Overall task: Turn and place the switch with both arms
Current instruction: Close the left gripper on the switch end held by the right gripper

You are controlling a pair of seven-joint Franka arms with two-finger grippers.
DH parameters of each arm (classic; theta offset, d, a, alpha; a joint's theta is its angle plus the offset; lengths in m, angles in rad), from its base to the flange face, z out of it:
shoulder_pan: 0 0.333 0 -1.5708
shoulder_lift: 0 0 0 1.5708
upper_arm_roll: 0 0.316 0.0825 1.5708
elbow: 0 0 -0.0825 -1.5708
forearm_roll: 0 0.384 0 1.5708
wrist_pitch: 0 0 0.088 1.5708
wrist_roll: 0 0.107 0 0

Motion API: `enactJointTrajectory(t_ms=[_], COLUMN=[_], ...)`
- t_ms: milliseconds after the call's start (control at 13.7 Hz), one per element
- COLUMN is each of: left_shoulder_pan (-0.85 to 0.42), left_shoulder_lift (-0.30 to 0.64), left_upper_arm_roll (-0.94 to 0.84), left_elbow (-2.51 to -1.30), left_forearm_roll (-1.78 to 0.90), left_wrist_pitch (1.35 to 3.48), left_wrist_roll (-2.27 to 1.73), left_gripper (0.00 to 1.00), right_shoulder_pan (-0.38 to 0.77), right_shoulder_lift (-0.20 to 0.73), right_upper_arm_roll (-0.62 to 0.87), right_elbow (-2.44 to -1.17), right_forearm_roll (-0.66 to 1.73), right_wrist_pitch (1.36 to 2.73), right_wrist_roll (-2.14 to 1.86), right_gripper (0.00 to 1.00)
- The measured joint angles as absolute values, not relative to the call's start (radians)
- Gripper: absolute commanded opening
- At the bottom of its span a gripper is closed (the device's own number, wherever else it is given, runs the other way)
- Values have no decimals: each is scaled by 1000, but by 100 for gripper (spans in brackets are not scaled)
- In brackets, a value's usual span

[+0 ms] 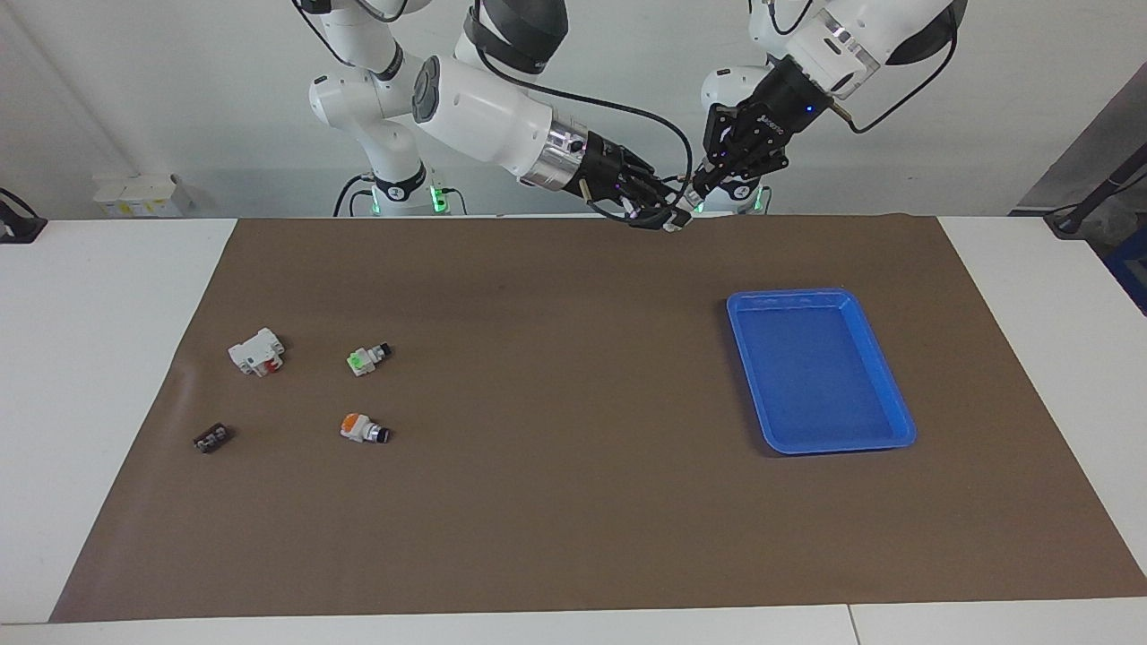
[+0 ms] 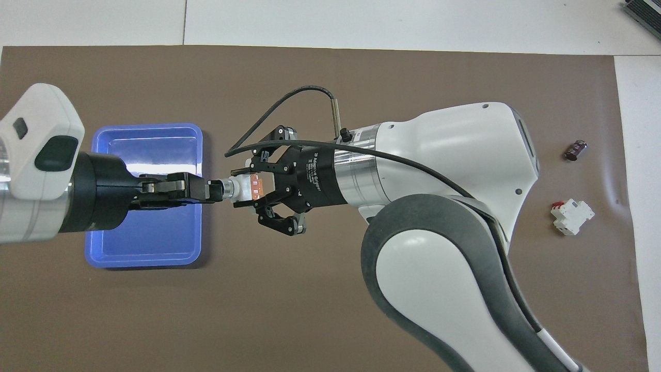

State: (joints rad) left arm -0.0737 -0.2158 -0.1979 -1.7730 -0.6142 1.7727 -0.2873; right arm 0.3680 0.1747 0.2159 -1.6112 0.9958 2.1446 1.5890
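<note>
The switch (image 2: 251,187) hangs in the air between both grippers, lying level, white body with an orange block, black knob tip pointing toward the left arm. My right gripper (image 2: 237,187) is shut on its white body. My left gripper (image 2: 210,189) is shut on the knob tip. In the facing view the two grippers meet high over the mat's edge nearest the robots: right gripper (image 1: 666,219), left gripper (image 1: 697,190), the switch (image 1: 683,211) barely showing between them.
A blue tray (image 1: 820,443) lies on the brown mat toward the left arm's end. Toward the right arm's end lie a green-faced switch (image 1: 367,358), an orange-capped switch (image 1: 363,428), a white block with red parts (image 1: 257,351) and a small dark part (image 1: 211,438).
</note>
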Motion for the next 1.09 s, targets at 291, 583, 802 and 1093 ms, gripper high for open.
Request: enactJointTrajectory(t_ms=[291, 583, 802, 1093], left_shoulder_pan=[-73, -73, -72, -73], left_shoulder_lift=[-216, -217, -218, -218], left_upper_arm_roll=[-196, -192, -194, -205], left_elbow=[-1774, -1770, -1765, -1765], left_forearm_roll=[-637, -679, -689, -689], left_wrist_pitch=[1778, 1791, 1796, 1826], left_wrist_roll=[-615, -903, -1086, -1387], left_gripper=[0, 0, 0, 0], right_shoulder_pan=[367, 361, 359, 355], right_shoulder_lift=[172, 159, 152, 150], right_upper_arm_roll=[215, 213, 211, 207], right_elbow=[-1611, -1611, -1611, -1608], right_forearm_roll=[996, 996, 996, 996], right_wrist_pitch=[2144, 2142, 2140, 2138], right_wrist_roll=[1589, 1589, 1589, 1589], right_gripper=[0, 0, 0, 0])
